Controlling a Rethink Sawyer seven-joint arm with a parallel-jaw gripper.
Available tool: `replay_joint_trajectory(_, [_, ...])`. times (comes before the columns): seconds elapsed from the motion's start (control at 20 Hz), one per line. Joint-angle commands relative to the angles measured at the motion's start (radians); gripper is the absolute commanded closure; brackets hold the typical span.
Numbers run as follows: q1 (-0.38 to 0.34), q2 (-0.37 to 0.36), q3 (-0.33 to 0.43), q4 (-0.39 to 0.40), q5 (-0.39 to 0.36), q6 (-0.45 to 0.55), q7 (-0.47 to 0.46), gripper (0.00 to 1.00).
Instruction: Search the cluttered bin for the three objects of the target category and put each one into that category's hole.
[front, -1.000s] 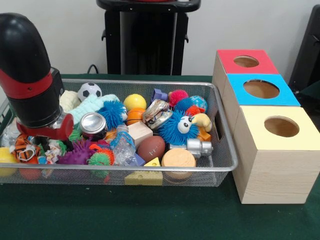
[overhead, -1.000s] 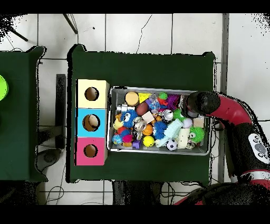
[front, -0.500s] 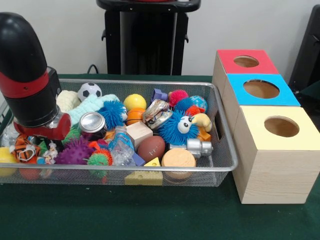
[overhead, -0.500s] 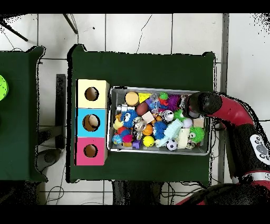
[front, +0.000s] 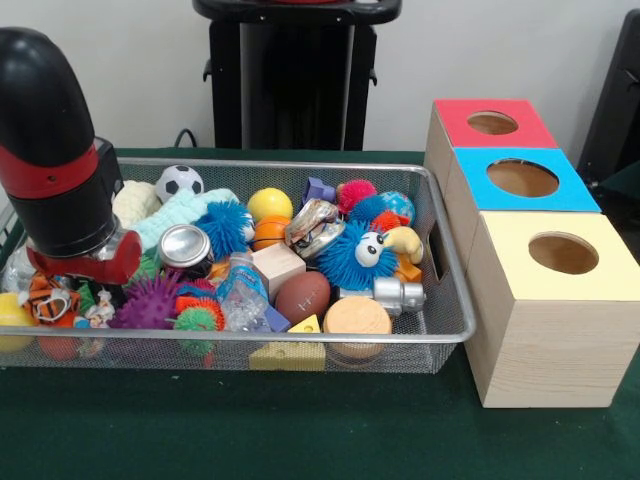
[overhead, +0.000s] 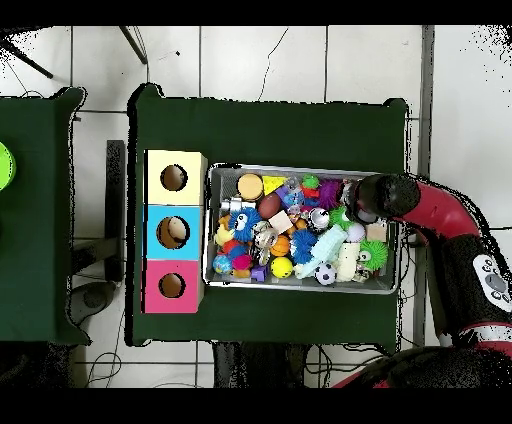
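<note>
Wire mesh bin (front: 440, 300) sits on the green bench (front: 300, 430), packed with mixed toys. The arm (front: 55, 150) comes down over the bin's 9 o'clock end in the front view. The claw (front: 80, 265) is buried behind the wrist and the clutter, clenched, but I cannot tell whether it is grasping anything. It looks positioned there to dig at that end of the pile, where a tiger-striped toy (front: 48, 297) and a purple spiky ball (front: 150, 300) lie just beside it.

Three boxes line up at the bin's 3 o'clock side: red box (front: 493, 123), blue box (front: 523, 180) and yellow box (front: 565, 255), each with a round hole on top. They touch one another and stand close to the bin, probably so each drop is a short carry.

The target category isn't stated, so candidates are a guess. Balls: soccer ball (front: 179, 182) toward 11 o'clock, yellow ball (front: 269, 204) at 12, brown football (front: 302, 295) near centre. A silver can (front: 186, 247) stands beside the arm at its 3 o'clock. A blue fuzzy creature (front: 355, 255) sits right of centre, and a round wooden block (front: 357, 317) toward 5 o'clock.

I can't see anything in the holes; the sorting looks barely begun.
</note>
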Motion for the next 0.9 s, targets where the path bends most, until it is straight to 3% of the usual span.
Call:
replay_joint_trajectory(0.05, [-0.012, 0.034, 0.04, 0.003, 0.008, -0.112, -0.026, 1.0])
replay_joint_trajectory(0.2, [-0.005, 0.013, 0.034, 0.021, 0.015, -0.102, -0.011, 1.0])
replay_joint_trajectory(0.45, [0.034, -0.169, 0.0, 0.166, 0.05, -0.093, 0.103, 1.0])
replay_joint_trajectory(0.55, [0.043, -0.21, -0.006, 0.191, 0.065, -0.084, 0.126, 1.0])
replay_joint_trajectory(0.9, [0.047, -0.207, -0.013, 0.185, 0.083, -0.091, 0.127, 1.0])
